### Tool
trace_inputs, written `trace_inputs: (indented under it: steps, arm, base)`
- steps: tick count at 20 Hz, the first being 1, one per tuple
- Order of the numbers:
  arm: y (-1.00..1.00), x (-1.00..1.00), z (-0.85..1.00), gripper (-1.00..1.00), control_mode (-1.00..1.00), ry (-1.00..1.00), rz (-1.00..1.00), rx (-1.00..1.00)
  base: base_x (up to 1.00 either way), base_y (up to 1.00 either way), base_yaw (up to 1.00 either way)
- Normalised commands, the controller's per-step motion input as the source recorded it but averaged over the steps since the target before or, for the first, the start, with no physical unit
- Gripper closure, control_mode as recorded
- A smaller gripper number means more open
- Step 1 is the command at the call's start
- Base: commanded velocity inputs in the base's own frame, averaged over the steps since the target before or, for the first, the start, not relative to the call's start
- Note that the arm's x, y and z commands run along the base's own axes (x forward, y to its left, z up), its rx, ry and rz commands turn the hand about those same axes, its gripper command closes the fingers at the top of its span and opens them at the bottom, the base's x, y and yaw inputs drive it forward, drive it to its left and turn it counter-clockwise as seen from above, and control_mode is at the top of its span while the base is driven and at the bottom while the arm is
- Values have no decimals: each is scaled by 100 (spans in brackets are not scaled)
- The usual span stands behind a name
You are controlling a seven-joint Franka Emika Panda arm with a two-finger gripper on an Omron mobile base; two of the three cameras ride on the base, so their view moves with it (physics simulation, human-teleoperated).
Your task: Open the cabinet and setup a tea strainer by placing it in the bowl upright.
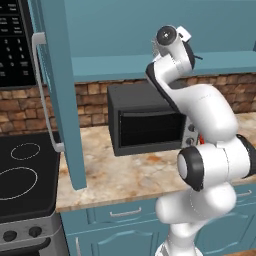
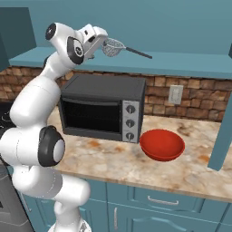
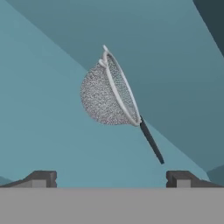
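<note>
The cabinet (image 1: 62, 100) is open, its left door swung out over the counter. On its bottom shelf (image 2: 181, 63) lies the tea strainer (image 2: 113, 46), a silver mesh cup with a thin dark handle pointing right. My gripper (image 2: 102, 41) is raised to the shelf just left of the strainer, open, touching nothing. In the hand view the tea strainer (image 3: 107, 94) lies ahead of and between the spread fingertips (image 3: 43, 178), apart from them. The red bowl (image 2: 161, 144) sits on the counter right of the toaster oven, with nothing in it.
A black toaster oven (image 2: 102, 108) stands on the marble counter (image 2: 108, 158) below the shelf. The cabinet's right door (image 2: 224, 127) hangs open at the right. A stove (image 1: 22, 175) and a microwave (image 1: 15, 45) are to the left. Teal drawers (image 2: 158, 199) run under the counter.
</note>
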Motion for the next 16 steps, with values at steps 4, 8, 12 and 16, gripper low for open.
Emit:
trace_inputs:
  steps: [4,8,12,16]
  arm:
    - [-6,18,0,-100,-100,4,5,0]
    - [0,5,0,-100,-100,0,7,0]
    - [0,11,0,-100,-100,0,7,0]
    - [0,17,0,-100,-100,1,5,0]
  base:
    - [0,0,0]
    - [0,0,0]
    - [0,0,0]
    - [0,0,0]
